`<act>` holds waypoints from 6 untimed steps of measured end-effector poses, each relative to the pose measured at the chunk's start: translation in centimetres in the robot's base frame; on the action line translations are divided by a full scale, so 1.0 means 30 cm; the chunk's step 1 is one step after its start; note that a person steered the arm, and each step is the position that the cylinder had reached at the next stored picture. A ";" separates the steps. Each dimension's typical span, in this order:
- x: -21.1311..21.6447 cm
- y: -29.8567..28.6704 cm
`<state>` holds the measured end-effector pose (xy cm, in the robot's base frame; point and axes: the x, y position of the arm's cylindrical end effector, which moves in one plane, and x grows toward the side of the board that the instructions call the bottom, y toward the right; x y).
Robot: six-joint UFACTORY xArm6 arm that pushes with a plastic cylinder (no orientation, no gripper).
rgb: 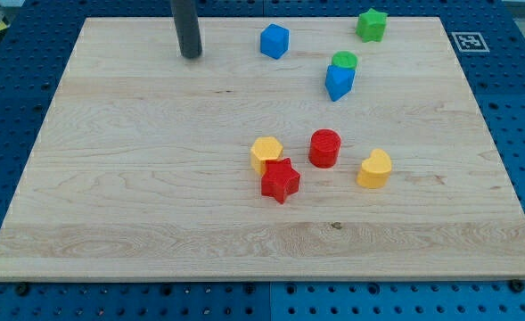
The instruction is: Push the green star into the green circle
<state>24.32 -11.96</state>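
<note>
The green star (371, 24) sits near the board's top edge at the view's right. The green circle (344, 61) lies below and a little left of it, touching the top of a blue block (339, 82). My tip (191, 55) rests on the board at the view's top left, far left of both green blocks, touching no block.
A blue cube-like block (274, 41) lies between my tip and the green blocks. A yellow hexagon (266, 153), red star (280, 180), red cylinder (324, 148) and yellow heart-like block (375, 168) cluster mid-board. The wooden board (110, 178) sits on a blue pegboard.
</note>
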 end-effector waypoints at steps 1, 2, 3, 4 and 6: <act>-0.146 0.044; -0.157 0.244; -0.158 0.371; -0.113 0.344; -0.052 0.341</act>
<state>22.77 -1.74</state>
